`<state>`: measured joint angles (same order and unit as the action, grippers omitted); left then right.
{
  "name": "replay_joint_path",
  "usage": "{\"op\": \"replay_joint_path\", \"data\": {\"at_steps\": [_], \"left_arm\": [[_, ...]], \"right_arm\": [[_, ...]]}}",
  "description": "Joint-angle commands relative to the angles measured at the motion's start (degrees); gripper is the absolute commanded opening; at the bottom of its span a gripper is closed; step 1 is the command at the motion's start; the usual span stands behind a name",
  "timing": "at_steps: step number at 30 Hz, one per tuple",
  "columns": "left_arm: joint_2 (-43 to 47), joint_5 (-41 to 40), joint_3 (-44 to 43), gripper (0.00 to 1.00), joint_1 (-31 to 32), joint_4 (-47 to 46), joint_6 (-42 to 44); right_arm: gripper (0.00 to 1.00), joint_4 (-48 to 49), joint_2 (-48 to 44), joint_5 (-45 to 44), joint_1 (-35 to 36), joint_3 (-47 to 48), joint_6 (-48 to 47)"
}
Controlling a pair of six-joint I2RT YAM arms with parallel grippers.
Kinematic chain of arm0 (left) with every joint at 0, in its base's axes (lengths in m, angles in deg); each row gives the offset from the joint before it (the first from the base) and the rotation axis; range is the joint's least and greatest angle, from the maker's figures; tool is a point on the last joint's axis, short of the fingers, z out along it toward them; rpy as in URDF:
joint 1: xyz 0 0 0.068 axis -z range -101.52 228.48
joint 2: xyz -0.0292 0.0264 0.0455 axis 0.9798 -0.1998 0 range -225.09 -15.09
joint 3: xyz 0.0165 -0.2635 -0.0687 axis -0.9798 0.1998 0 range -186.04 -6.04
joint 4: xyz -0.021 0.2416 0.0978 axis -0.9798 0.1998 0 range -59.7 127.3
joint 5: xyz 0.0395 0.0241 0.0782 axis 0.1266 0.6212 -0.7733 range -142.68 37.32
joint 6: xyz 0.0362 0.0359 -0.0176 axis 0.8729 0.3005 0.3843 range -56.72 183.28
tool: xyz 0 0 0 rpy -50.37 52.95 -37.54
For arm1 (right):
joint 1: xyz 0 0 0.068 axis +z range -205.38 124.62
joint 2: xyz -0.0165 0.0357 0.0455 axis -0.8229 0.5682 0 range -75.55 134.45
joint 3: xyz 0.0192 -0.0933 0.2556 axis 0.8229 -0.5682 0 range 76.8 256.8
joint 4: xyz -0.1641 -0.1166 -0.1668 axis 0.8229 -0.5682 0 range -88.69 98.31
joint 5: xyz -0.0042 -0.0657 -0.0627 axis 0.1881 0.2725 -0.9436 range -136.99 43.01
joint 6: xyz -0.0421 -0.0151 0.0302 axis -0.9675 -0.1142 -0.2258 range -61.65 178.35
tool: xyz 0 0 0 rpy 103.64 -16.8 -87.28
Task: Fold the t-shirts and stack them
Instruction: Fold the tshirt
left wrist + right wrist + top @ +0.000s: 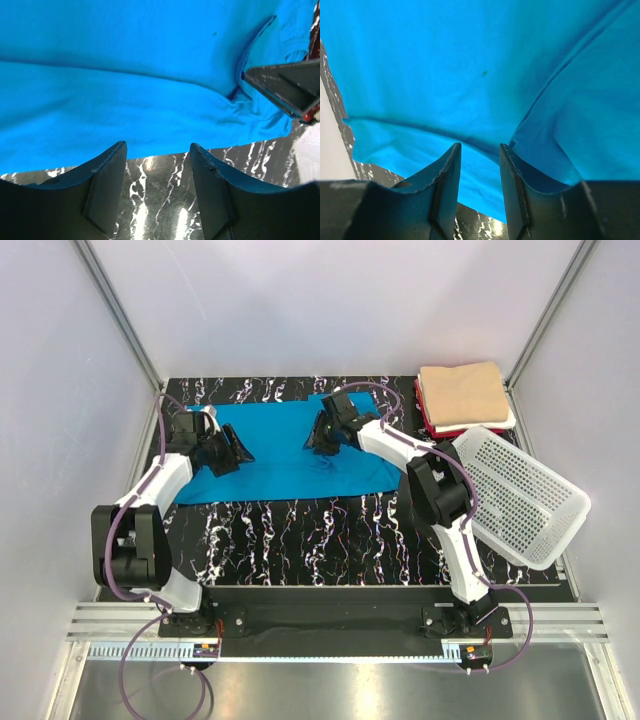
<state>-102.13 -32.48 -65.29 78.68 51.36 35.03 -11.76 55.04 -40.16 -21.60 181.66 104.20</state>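
Left tool [157, 150] hovers half open, empty, at 9 o'clock of the turquoise t-shirt [290, 468] on the tabletop [300, 540]. Right tool [479, 147], narrowly open, sits near 1 o'clock. Uneven pinches may wrinkle the cloth.

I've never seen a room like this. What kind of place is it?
Likely a robot lab cell: white walls box in a marbled table, a left arm and right arm are bolted at its near edge, and a blue t-shirt lies spread.
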Motion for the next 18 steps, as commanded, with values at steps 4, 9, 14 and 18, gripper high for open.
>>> {"op": "replay_joint_path", "data": {"at_steps": [4,9,14,18], "left_arm": [[-0.32,6.51,-6.49,0.58,1.89,-2.69,-2.34],[-3.2,8.09,-7.81,0.55,7.17,-6.55,-4.26],[-9.36,10.55,-10.71,0.53,14.09,-10.94,-7.17],[-16.48,12.13,-16.67,0.52,19.91,-12.18,-6.91]], "right_arm": [[0.47,-6.71,-8.75,-0.92,-2.57,1.5,-7.08],[0.44,-10.25,-18.07,-3.67,-7.23,-9.57,-8.93],[0.32,-10.6,-23.87,-5.33,-10.92,-20.46,-11.21],[0.22,-10.95,-24.33,-6.48,-11.46,-24.17,-12.71]]}}
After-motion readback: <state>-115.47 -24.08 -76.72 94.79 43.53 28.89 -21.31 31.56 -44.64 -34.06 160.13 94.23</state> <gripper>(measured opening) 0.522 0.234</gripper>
